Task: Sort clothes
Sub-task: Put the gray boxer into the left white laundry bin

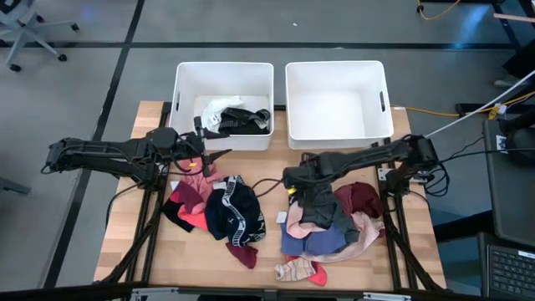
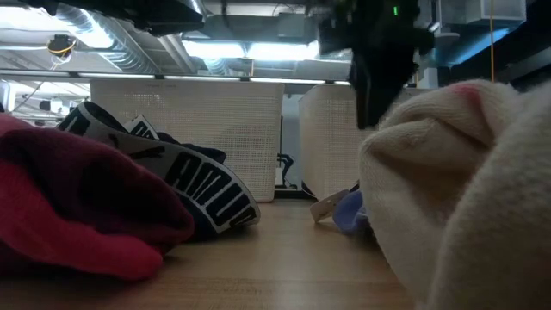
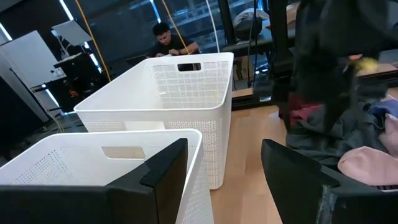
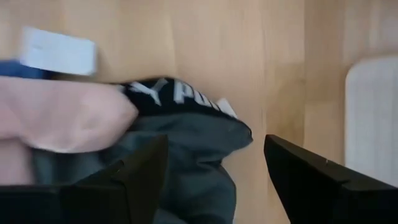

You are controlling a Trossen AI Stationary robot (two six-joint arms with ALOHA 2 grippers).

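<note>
The clothes lie in two heaps on the wooden table. The left heap holds a navy garment with a white band [image 1: 234, 213] and red and pink pieces [image 1: 191, 201]. The right heap holds a grey garment [image 1: 318, 209], a maroon one [image 1: 359, 199], and blue and pink ones. My right gripper [image 1: 294, 188] points down over the left edge of the right heap. It is open, with its fingers on either side of the grey garment [image 4: 193, 168], and I see no touch. My left gripper [image 1: 219, 157] is open and held level above the left heap, pointing toward the table's right.
Two white bins stand along the far edge. The left bin [image 1: 224, 75] holds white and black clothes [image 1: 234, 117]; the right bin [image 1: 334, 71] shows only its bare floor. A pink and cream sock [image 1: 301, 269] lies near the front edge. Bare wood shows between the heaps.
</note>
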